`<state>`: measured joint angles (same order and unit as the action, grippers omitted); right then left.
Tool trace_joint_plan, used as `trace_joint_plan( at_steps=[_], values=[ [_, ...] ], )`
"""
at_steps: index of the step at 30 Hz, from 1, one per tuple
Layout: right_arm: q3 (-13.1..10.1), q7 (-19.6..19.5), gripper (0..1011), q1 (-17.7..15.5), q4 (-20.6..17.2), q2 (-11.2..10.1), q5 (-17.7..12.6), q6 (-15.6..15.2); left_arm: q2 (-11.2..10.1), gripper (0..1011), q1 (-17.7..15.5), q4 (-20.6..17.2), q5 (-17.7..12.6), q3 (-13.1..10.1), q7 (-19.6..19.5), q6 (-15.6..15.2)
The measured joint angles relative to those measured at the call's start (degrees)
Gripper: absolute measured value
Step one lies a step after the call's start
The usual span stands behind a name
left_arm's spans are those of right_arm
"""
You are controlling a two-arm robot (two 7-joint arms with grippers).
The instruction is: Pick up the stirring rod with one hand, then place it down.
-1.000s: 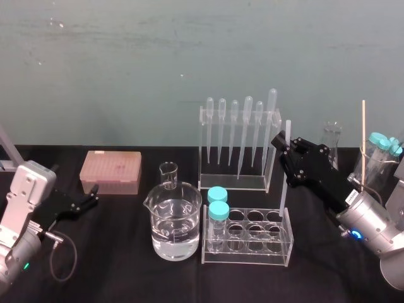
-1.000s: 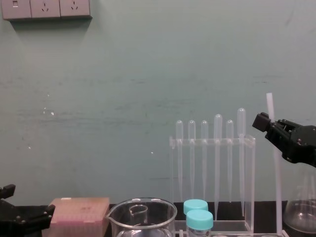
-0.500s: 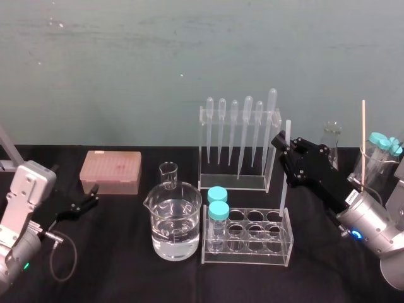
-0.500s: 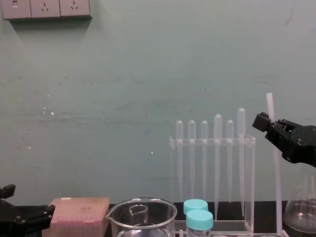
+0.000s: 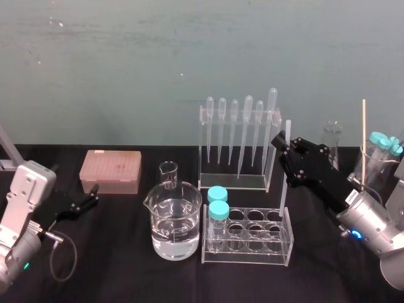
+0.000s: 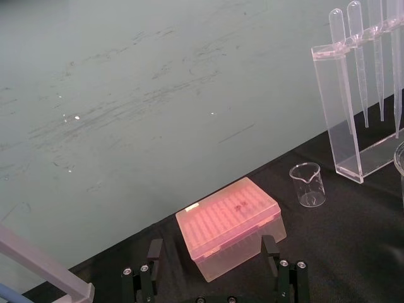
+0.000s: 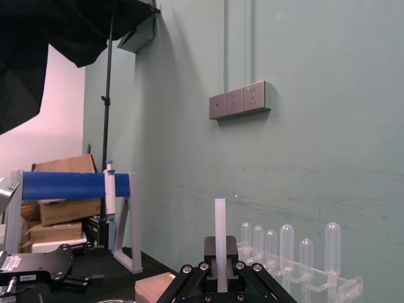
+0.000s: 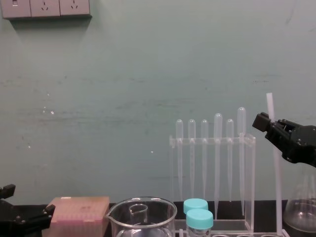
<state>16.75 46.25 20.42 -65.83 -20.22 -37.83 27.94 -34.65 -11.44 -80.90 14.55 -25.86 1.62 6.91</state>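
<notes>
- The right gripper [image 5: 285, 146] is clenched on the stirring rod [image 5: 283, 183], close to the rod's upper end. In the right wrist view the rod stands upright between the two fingers, with a short piece above them.
- Below the gripper the rod runs down, nearly upright, into the back right corner of the clear test-tube rack [image 5: 247, 257].
- I judge the rod to be light, stiff, smooth and brittle. It may slide through the pads, and a sideways knock against the rack could snap it. So high a hold leaves a long free part below, so a straight lift seems safest.
- The pipette stand [image 5: 233, 182] is just beside the gripper, toward the robot's left.
- The left gripper [image 5: 87, 202], released, is parked well apart from it, near the pink tip box [image 5: 110, 172].
- I cannot tell if the rod's lower tip rests on the rack's floor or hangs free. The chest view cuts it off.
</notes>
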Motion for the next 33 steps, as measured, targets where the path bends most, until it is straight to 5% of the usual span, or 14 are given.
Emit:
trace_joint_plan(
  at_steps=[33],
  values=[
    [0.0, 0.0, 69, 0.0, 0.0, 0.0, 0.0, 0.0, 0.0, 1000, 0.0, 0.0, 0.0, 0.0, 0.0, 0.0]
  ],
)
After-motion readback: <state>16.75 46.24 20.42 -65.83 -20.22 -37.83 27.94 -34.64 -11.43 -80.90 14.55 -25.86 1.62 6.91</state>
